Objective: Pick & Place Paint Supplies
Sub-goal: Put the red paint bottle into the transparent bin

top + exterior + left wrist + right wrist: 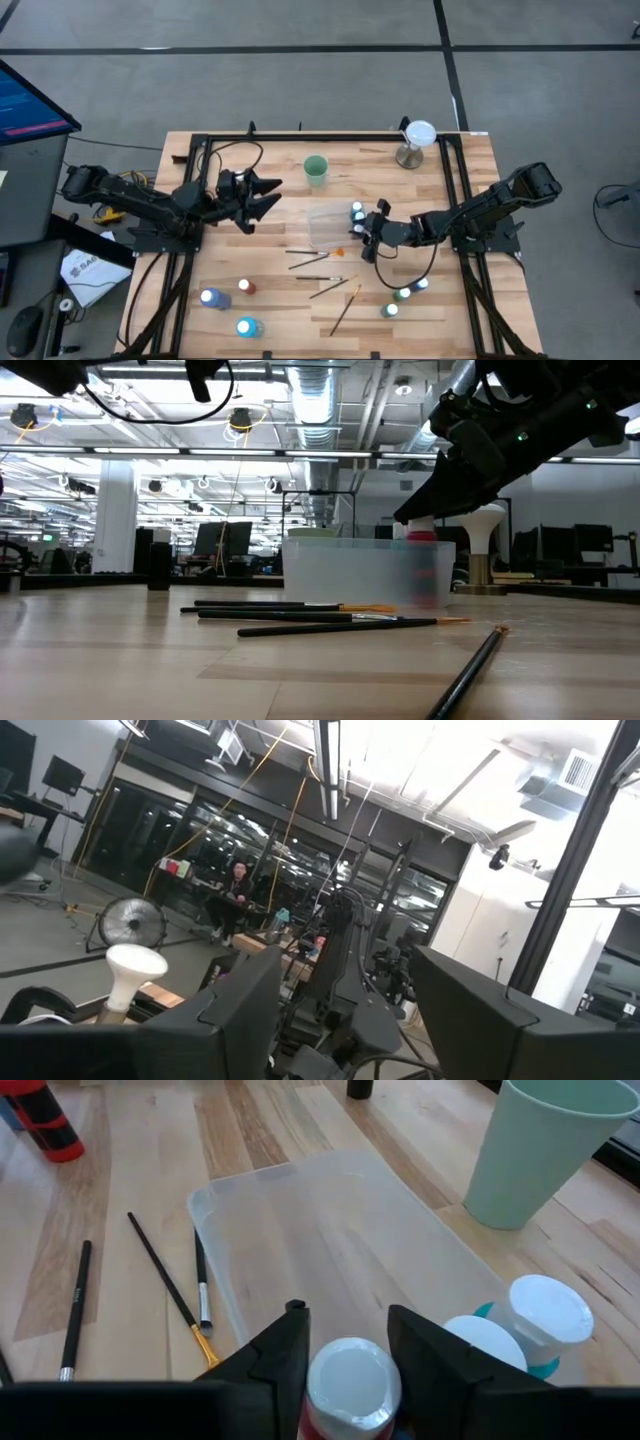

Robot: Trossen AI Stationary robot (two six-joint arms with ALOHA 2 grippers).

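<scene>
A smooth wooden table [300,300] with long pale planks. On the right side, the right gripper [345,1342], dark and blocky, fingers partly closed around a small round paint bottle [350,1380] with a shiny white cap and a red body, hanging right at the near edge of the see-through plastic tray [330,1230]. Inside that tray, at one end, two more white-capped bottles [520,1325] with bluish bodies, side by side and touching. Beside the tray, a pale green cup [540,1150], plain and smooth, wider at the top. On the bare wood next to the tray, thin long brushes [320,262] with dark sticks, one with an orange tip, scattered in a loose bunch. More little bottles [228,300] near the front left of the table, blue ones and a red one, standing apart. Another small group [405,295] near the front right, greenish, close together. On the left side, the left gripper [262,195], raised off the table, two dark fingers spread wide, holding nothing, well away from the paint things.
</scene>
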